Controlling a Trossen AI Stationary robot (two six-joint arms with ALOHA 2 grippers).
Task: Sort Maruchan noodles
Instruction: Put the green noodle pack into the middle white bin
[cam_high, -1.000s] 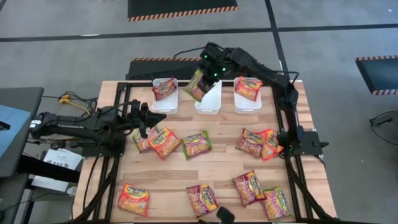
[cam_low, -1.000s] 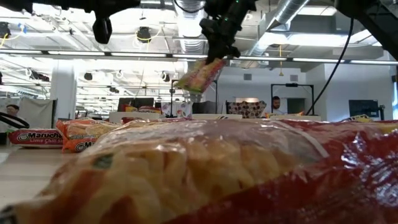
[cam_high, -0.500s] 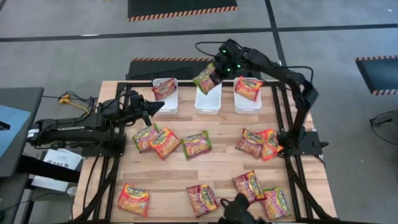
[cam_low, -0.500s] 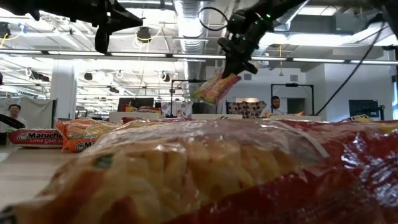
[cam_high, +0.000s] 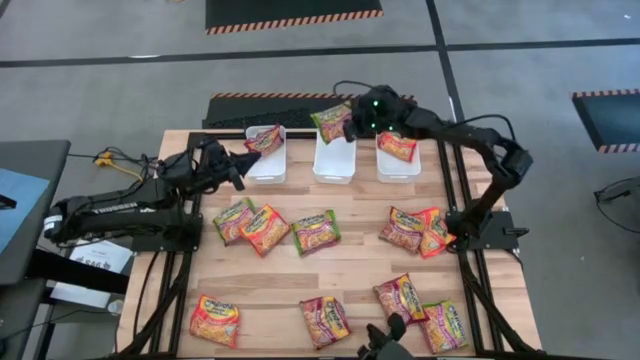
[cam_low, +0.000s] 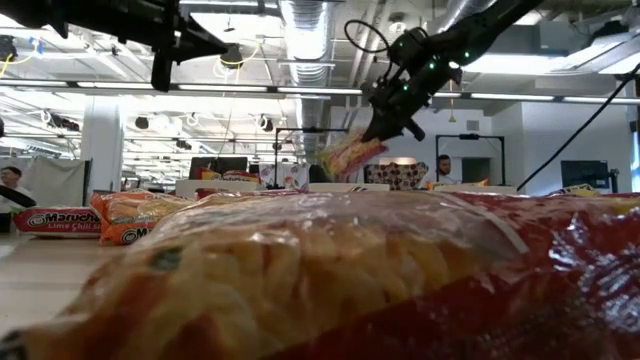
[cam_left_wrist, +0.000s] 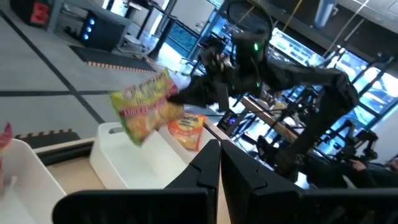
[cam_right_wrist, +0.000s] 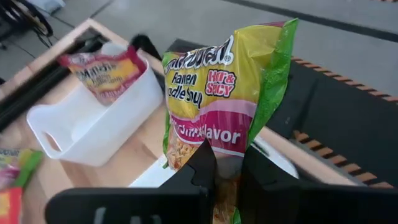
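high: right gripper clamps a green-edged noodle packet above the far end of the middle bin; left gripper closed on nothing, near the left bin | low: packet hangs in air | right wrist: fingers pinch the packet's lower edge.

Three bins line the table's far edge, with loose packets spread nearer.
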